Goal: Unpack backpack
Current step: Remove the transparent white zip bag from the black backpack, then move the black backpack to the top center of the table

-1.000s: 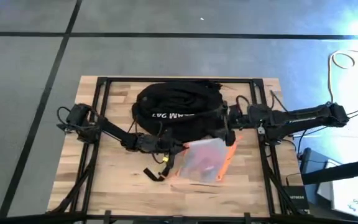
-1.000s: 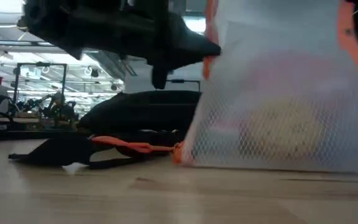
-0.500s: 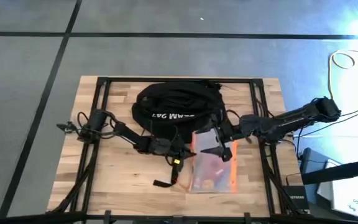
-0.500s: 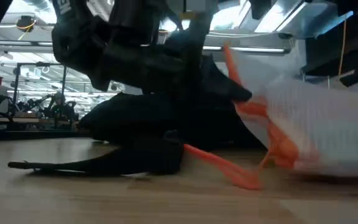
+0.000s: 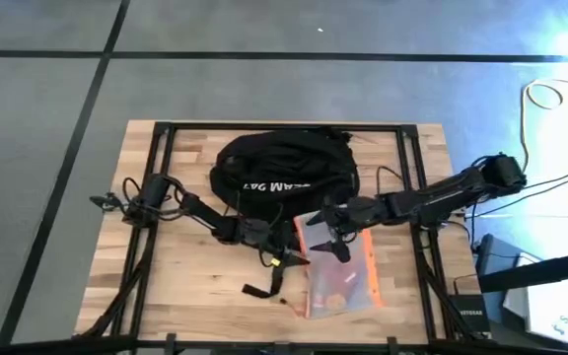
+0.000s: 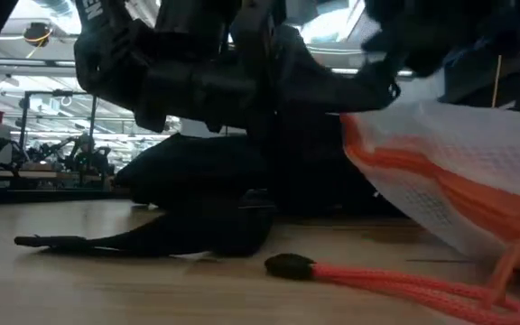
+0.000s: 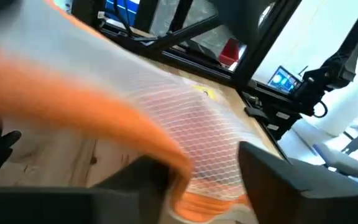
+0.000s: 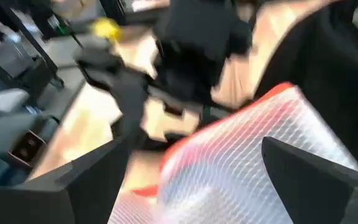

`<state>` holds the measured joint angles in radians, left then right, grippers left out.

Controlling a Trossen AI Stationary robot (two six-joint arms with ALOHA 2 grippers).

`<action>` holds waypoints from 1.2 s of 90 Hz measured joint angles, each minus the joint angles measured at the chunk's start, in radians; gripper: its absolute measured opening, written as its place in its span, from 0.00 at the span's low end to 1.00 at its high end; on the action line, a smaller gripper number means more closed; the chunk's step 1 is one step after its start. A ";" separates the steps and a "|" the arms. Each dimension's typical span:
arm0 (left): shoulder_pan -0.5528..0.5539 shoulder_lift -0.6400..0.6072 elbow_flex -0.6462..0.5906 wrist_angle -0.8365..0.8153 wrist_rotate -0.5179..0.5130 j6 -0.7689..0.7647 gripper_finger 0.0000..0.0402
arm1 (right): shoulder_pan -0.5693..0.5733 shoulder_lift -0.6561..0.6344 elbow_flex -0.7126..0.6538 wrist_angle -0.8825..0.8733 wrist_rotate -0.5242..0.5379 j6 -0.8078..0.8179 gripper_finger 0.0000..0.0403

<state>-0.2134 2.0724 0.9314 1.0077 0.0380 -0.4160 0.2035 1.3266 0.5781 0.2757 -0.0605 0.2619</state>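
- The backpack (image 5: 282, 170) sits at the back middle of the tabletop (image 5: 180, 281), a big rounded black lump with its white lettering facing the front edge; in the low view it's the dark mound (image 6: 197, 171) behind everything.
- One of its black straps (image 5: 264, 287) trails out onto the wood toward the front; in the low view it lies flat on the boards (image 6: 97, 241).
- Just in front of the backpack, a bit right of centre, lies a white mesh pouch (image 5: 339, 274) with orange trim. Its far end is lifted off the wood, near end is down. Something orange and reddish shows through the mesh, can't tell what.
- An orange drawstring (image 6: 377, 282) with a black end runs along the tabletop in the low view.
- Right gripper (image 5: 331, 237) reaches in from the right and hangs over the pouch's upper end. In its wrist view the fingers look spread with the mesh (image 8: 247, 162) between them, so parted around it rather than clenched, as far as I can see.
- Left gripper (image 5: 282, 239) comes in from the left, right at the pouch's left edge beside the backpack. Its wrist view shows the fingers either side of the orange hem (image 7: 104, 134); whether it's actually pinching it, I can't tell.
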 joint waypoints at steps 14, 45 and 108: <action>0.023 -0.037 -0.008 0.001 0.012 -0.006 0.61 | 0.000 0.078 0.000 -0.013 0.001 0.077 0.87; 0.087 -0.358 -0.014 -0.598 -0.118 0.089 0.64 | 0.119 0.110 0.000 -0.131 0.054 0.124 0.87; 0.143 -0.574 -0.145 -1.133 -0.561 0.220 0.64 | 0.299 -0.087 0.029 -0.283 -0.038 0.065 0.87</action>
<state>-0.0707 1.4982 0.7866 -0.1250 -0.5233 -0.1963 0.5024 1.2392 0.6068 -0.0070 -0.0980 0.3265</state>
